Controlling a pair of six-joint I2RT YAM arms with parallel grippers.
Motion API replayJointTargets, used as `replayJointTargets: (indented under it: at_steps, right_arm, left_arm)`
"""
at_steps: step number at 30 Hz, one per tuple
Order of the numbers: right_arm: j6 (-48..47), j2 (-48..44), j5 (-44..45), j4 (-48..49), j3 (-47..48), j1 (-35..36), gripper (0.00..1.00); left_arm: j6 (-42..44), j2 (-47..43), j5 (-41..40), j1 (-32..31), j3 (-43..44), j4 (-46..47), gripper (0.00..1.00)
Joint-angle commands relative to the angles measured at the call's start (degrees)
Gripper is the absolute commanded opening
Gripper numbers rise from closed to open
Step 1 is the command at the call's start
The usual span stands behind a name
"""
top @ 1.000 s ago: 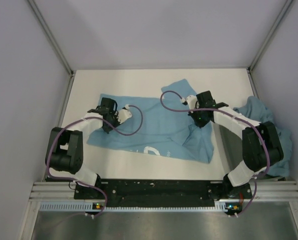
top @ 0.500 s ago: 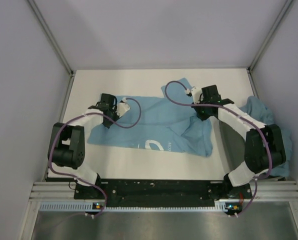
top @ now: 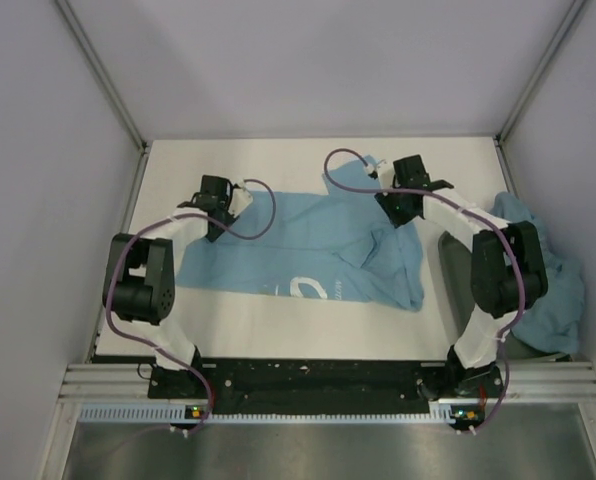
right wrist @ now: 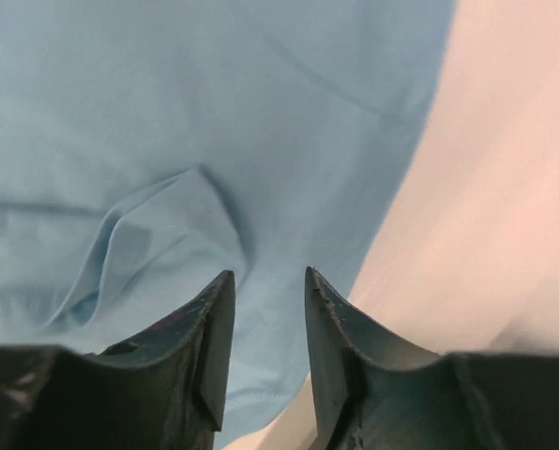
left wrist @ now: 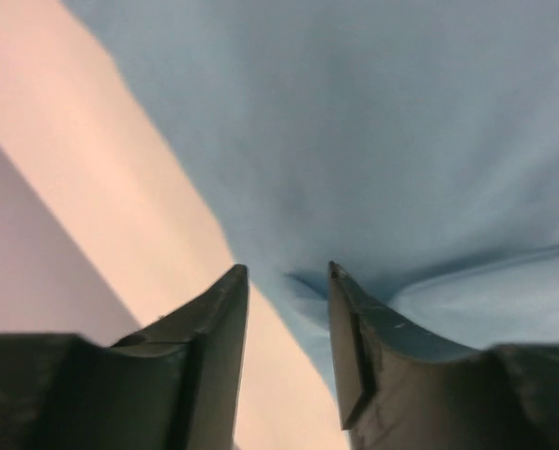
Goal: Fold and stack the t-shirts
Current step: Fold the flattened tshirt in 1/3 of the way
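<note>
Overhead, heaped t-shirts (top: 558, 290) at right; only wrist views show left gripper (left wrist: 284, 272), right gripper (right wrist: 268, 274) partly open, above spread t-shirt (top: 308, 245)

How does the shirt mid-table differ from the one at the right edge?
The mid-table t-shirt lies spread out; the right-edge t-shirt is crumpled in a heap. The mid-table one shows a white logo; the heap shows none. The left gripper and right gripper are above the mid-table one, not the heap. Both are light blue.
</note>
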Motion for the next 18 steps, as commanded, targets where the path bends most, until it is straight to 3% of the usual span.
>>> replayJointTargets:
  at_steps: [1,4,6,7,14,18]
  right_arm:
    - [7.23,2.38,13.47,-1.09,9.72,-0.36,0.41]
    - [14.27,-0.33,17.2,-9.44,14.3,-0.63,0.47]
    - [18.05,-4.45,15.55,-13.58,14.05,-0.54,0.48]
    - [19.99,-6.99,14.23,-15.33,12.83,-0.63,0.53]
    - [34.23,-21.68,5.35,-22.56,-4.03,-0.54,0.64]
    - [39.51,-27.05,0.44,-23.0,-13.71,-0.45,0.56]
  left_arm:
    - [-1.47,1.32,-5.62,3.64,6.6,2.45,0.49]
    - [-2.09,-1.65,-3.08,6.98,9.51,-1.86,0.56]
    - [0.45,-5.51,1.65,8.22,8.73,-4.58,0.59]
    - [2.29,-8.06,3.85,8.31,6.63,-5.72,0.61]
    - [18.37,-22.91,15.91,8.31,-10.24,-13.47,0.61]
    - [23.57,-24.7,17.23,8.31,-16.58,-14.61,0.61]
